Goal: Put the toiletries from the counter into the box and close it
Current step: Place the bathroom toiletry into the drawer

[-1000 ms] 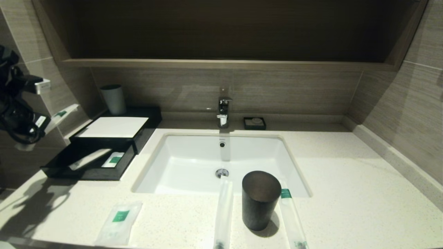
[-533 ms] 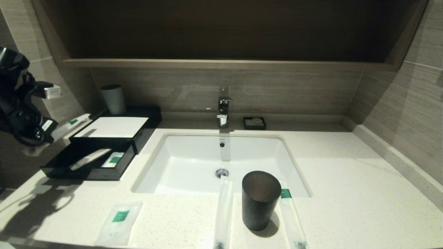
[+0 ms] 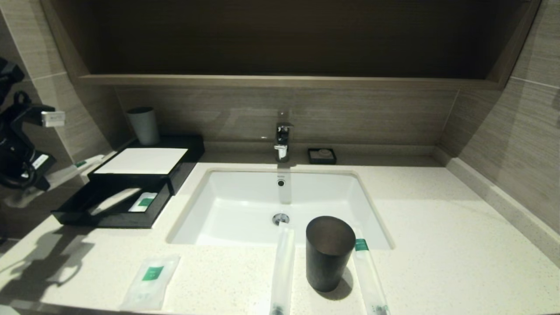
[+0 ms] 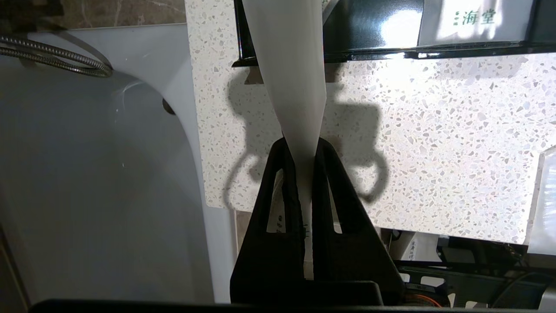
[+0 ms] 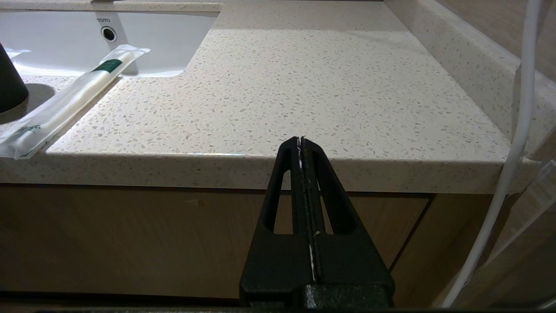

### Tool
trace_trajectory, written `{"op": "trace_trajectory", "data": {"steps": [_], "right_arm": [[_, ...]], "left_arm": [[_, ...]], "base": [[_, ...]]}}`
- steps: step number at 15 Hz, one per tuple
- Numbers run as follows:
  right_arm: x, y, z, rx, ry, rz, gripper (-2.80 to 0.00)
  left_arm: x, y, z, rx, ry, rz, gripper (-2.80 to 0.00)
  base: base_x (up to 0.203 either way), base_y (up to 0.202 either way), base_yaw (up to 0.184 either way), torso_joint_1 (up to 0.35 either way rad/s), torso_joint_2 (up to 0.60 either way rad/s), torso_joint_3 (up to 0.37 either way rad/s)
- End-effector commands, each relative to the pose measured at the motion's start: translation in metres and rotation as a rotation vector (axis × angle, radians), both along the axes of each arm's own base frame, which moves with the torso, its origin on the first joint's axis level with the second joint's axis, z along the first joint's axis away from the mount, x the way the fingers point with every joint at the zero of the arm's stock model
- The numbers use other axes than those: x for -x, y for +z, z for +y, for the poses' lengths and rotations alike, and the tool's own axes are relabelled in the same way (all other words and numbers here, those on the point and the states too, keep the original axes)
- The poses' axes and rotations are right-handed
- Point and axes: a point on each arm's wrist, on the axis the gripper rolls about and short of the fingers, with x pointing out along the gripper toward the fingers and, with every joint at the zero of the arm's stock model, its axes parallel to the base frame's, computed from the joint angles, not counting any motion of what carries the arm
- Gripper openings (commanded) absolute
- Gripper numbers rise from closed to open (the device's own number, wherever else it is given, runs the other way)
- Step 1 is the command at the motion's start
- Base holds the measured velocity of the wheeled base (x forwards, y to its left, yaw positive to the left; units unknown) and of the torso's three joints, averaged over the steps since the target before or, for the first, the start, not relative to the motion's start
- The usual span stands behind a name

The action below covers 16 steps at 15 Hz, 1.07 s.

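Tabletop (image 3: 437,227): cream speckled stone with a white sink basin (image 3: 245,210) set in at centre; faucet (image 3: 282,140) at its 12 o'clock.

Box (image 3: 175,144): black, low, white top panel, at the sink's 10 o'clock. Its front drawer (image 3: 74,214) stands pulled out, holding one long sachet (image 3: 114,200) and one short flat sachet (image 3: 143,201) side by side.

My left claw (image 4: 304,150): raised at the far left of the head view, off the tabletop's left end, at the box's 9 o'clock. Clenched on one long translucent sachet (image 4: 289,65), which juts out toward the box; in the wrist view its free end reaches over the black drawer edge.

My right claw (image 5: 302,141): parked low in front of the tabletop's front edge, right side; fingers pressed together, nothing between them.

Flat rectangular sachet with green label (image 3: 151,282): on the tabletop at the sink's 7 o'clock, near the front edge.

Long sachet, middle (image 3: 282,267): at the sink's 6 o'clock, one end overhanging the basin rim.

Long sachet, right (image 3: 369,275): at the sink's 5 o'clock, green label at its far end.

Dark cylindrical cup (image 3: 329,253): upright between these two long sachets, just beside both.

Pale cup (image 3: 143,126): upright at the box's back left corner.

Small black soap dish (image 3: 322,155): at the faucet's 3 o'clock.
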Motion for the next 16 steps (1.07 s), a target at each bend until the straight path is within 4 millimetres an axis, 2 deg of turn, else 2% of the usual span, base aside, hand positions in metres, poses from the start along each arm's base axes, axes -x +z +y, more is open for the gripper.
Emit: {"op": "trace_trajectory", "data": {"steps": [1, 7, 13, 16], "right_arm": [[0.000, 0.000, 0.000, 0.000, 0.000, 0.000, -2.80], [0.000, 0.000, 0.000, 0.000, 0.000, 0.000, -2.80], [0.000, 0.000, 0.000, 0.000, 0.000, 0.000, -2.80], [0.000, 0.000, 0.000, 0.000, 0.000, 0.000, -2.80]], "left_arm": [[0.002, -0.001, 0.001, 0.003, 0.004, 0.023, -2.80], [0.008, -0.008, 0.000, 0.007, 0.014, 0.131, -2.80], [0.003, -0.017, 0.002, 0.010, 0.020, 0.175, -2.80], [-0.006, -0.026, 0.005, 0.018, 0.024, 0.194, -2.80]], "base": [[0.000, 0.000, 0.000, 0.000, 0.00, 0.000], [0.000, 0.000, 0.000, 0.000, 0.00, 0.000], [0.000, 0.000, 0.000, 0.000, 0.00, 0.000], [0.000, 0.000, 0.000, 0.000, 0.00, 0.000]]}}
